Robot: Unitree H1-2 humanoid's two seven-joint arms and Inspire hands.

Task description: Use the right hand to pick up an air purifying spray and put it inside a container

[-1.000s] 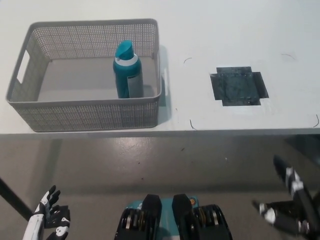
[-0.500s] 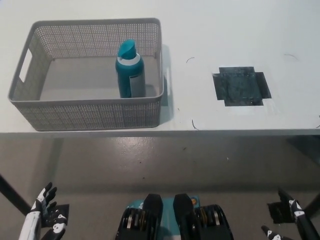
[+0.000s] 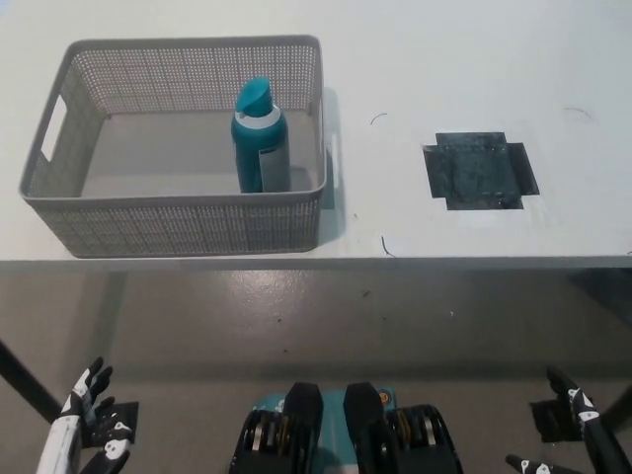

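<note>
Teal and capped, the air purifying spray (image 3: pixel 261 138) stands upright inside the grey mesh container (image 3: pixel 178 225), towards its right end, on the white surface (image 3: pixel 395 59). The black right robot hand (image 3: pixel 583 434) sits low at the bottom right, well below and to the right of the container, fingers spread and holding nothing. The white left robot hand (image 3: pixel 84 430) rests at the lower left, fingers likewise apart. A dark patch (image 3: pixel 479 170) lies on the surface above the right robot hand.
</note>
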